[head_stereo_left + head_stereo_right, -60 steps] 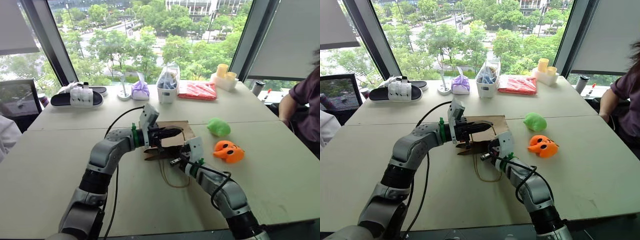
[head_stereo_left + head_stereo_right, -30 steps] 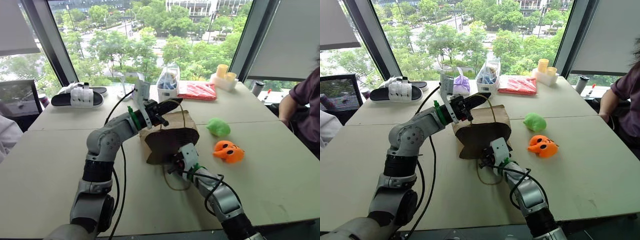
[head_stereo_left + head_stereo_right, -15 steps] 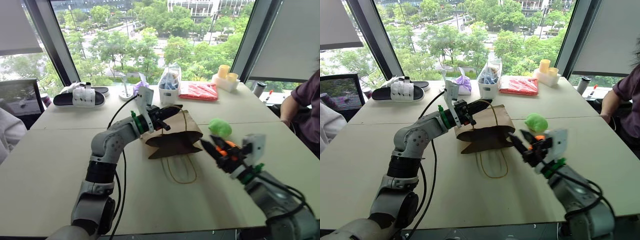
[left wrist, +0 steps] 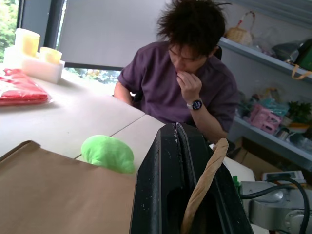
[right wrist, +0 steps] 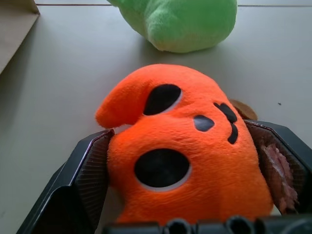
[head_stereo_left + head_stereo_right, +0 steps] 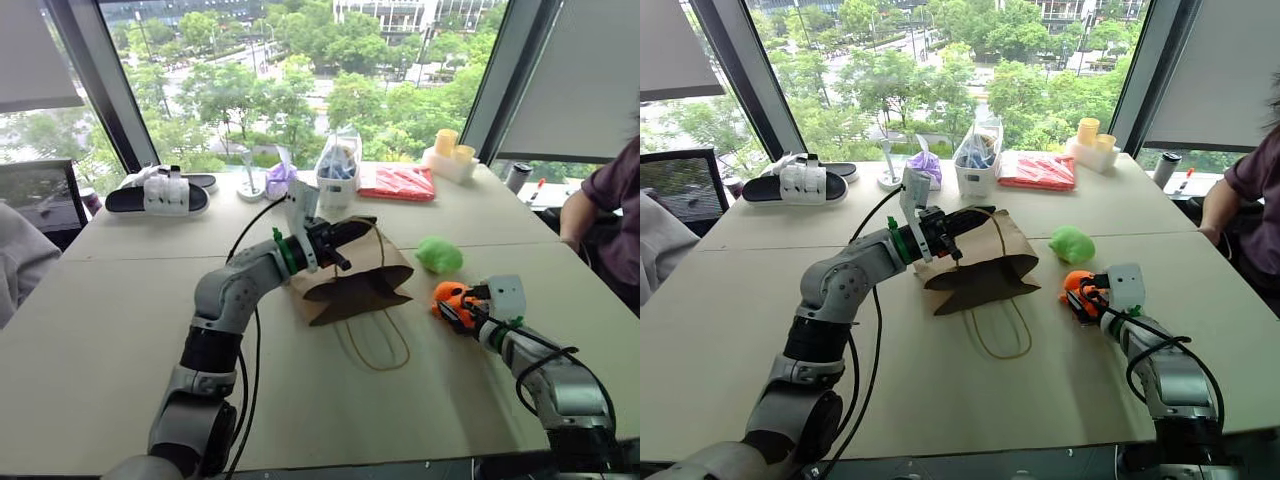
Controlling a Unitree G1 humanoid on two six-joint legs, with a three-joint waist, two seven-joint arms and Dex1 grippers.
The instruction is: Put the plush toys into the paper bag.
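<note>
Left hand (image 6: 335, 240) pinched shut on the paper bag's twine handle, propping the paper bag (image 6: 352, 275) up mid-worktop (image 6: 100, 330); bag is thin, floppy, mouth needs holding wide. Green toy (image 6: 438, 254) sits right of the bag. Right hand (image 6: 1086, 296) spread wide around the orange toy (image 6: 1078, 285), not squeezing yet. Both plush: light, squashy, grab across the body.
</note>
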